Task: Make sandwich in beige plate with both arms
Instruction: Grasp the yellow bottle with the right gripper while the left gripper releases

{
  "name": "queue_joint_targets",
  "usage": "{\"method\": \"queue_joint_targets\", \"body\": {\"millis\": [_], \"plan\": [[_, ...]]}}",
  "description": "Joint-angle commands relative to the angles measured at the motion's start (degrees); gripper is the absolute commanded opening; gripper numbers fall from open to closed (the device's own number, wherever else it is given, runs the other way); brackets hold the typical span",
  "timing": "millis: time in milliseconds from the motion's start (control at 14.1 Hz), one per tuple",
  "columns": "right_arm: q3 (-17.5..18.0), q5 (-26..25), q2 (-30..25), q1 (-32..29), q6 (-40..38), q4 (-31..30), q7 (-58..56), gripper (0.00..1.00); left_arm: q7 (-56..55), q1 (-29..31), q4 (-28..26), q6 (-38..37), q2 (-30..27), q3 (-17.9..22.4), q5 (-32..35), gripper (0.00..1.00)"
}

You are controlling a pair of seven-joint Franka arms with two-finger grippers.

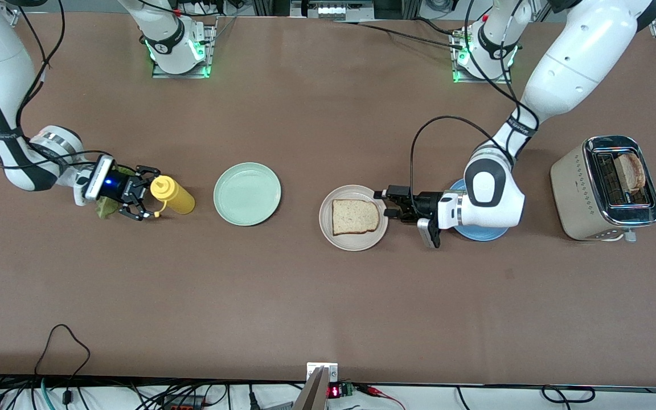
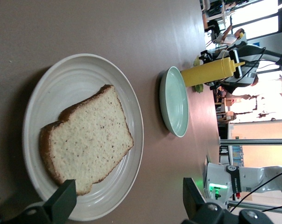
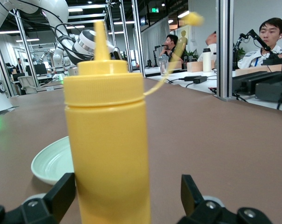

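Note:
The beige plate point(image 1: 353, 239) holds one bread slice point(image 1: 354, 216). My left gripper point(image 1: 388, 203) is open and empty, low at the plate's rim on the side toward the left arm's end. In the left wrist view the plate point(image 2: 80, 74) and slice point(image 2: 85, 140) lie just ahead of the left gripper point(image 2: 129, 198). A second bread slice point(image 1: 631, 171) stands in the toaster. A green lettuce leaf point(image 1: 105, 209) lies on the table, mostly hidden under my right gripper point(image 1: 143, 195). The right gripper point(image 3: 127, 193) is open, with a yellow squeeze bottle point(image 3: 108, 140) between its fingers.
The yellow bottle point(image 1: 173, 195) stands beside a mint-green plate point(image 1: 246, 193), which also shows in both wrist views point(image 2: 174, 100) point(image 3: 50, 161). A blue plate point(image 1: 479, 232) lies under the left arm's wrist. A beige toaster point(image 1: 575, 191) stands at the left arm's end.

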Motion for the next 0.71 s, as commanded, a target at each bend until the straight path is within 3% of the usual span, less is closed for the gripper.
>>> {"method": "queue_joint_targets", "body": {"millis": [0, 355, 639], "plan": [[-0.02, 2.24, 0.73, 1.75, -0.54, 0.78, -1.39, 1.0, -9.03, -0.68, -1.09, -0.03, -4.89, 0.6, 8.78, 1.0], [-0.02, 2.77, 1.43, 3.51, -0.98, 0.78, -1.39, 1.0, -30.11, -1.21, -0.74, -3.53, -10.87, 0.17, 32.93, 1.0], [-0.02, 2.86, 1.52, 5.36, -2.56, 0.78, -1.31, 1.0, -41.82, -2.0, 2.06, -15.19, -12.9, -0.45, 55.88, 1.0]]}}
